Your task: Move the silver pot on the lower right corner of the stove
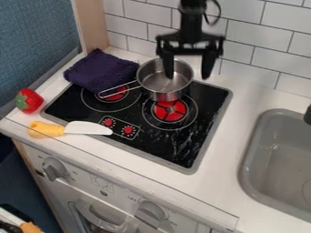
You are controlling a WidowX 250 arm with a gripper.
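White tiles (267,38) back a toy kitchen's pale counter (249,93), where a black robot arm (192,20) hangs in from the top edge. Its gripper (188,76) is released, the two fingers spread and pointing down at the rear of the black stove (182,150), with nothing held between them.

The silver pot (175,90) sits directly below and slightly to the view's left, overlapping the back of the right-hand burner (170,116). One finger hangs over the bowl, the other outside the right rim, so that stretch of wall lies between them in this view; whether the near finger dips inside or floats above cannot be told. The pot's long wire handle (119,87) points toward the lower left, away from the gripper. A grip on the right rim appears to be the step at hand, with the task at its outset: the target corner lies toward the viewer and to the right, beyond the burner.

Farther out, a purple cloth (100,70) covers the stove's rear left corner, a yellow-handled toy knife (85,128) lies across the front edge, a toy strawberry (28,101) rests at left, and a gray sink (249,154) is set in at right.
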